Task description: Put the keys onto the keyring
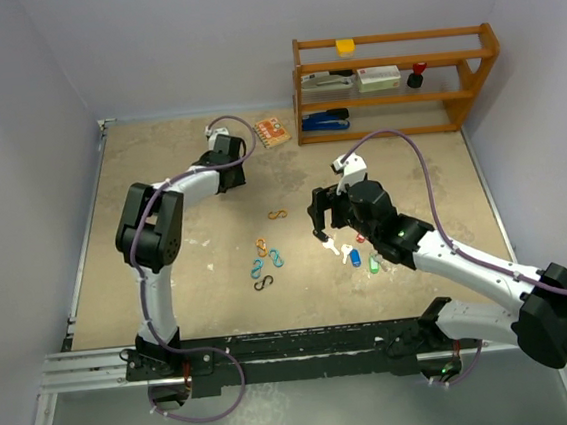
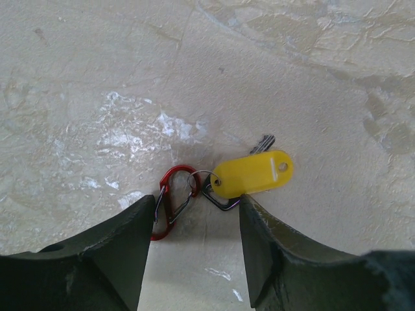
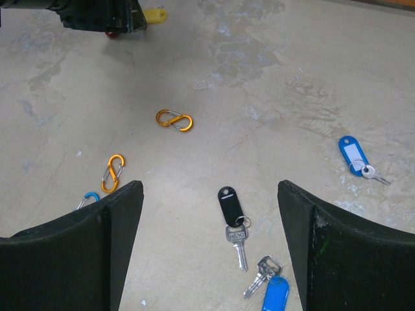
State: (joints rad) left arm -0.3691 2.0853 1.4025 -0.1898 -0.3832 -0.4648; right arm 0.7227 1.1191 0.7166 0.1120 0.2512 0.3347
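**A:** Where are the keys right now?

**B:** Mostly loose on the tabletop (image 3: 292,78) under the right arm (image 1: 469,265). A black-tagged key (image 3: 228,197) lies between its jaws, a blue-tagged key (image 3: 351,153) sits off to the right, and another blue tag (image 3: 275,295) is at the near edge of the wrist view.

**A:** And those jaws?

**B:** Spread wide, gripping nothing, hanging above the black tag. I'd judge the spacing is meant to straddle it for a pickup.

**A:** The left arm (image 1: 186,187)?

**B:** It reaches toward the back, a little left of centre. Its jaws are likewise apart and empty, one on each side of a red clip (image 2: 170,201) and a yellow-tagged key (image 2: 253,173). The key's small ring (image 2: 198,181) looks threaded through the clip's far loop. That key seems done, and the clip is probably serving as the keyring.

**A:** Why hover there?

**B:** Likely to pin or lift the clip so the next key can be hooked on. The two arms are well apart, so something must travel.

**A:** The orange clips (image 3: 174,120)?

**B:** They lie untouched, left of the black tag. I don't think they're part of the job.
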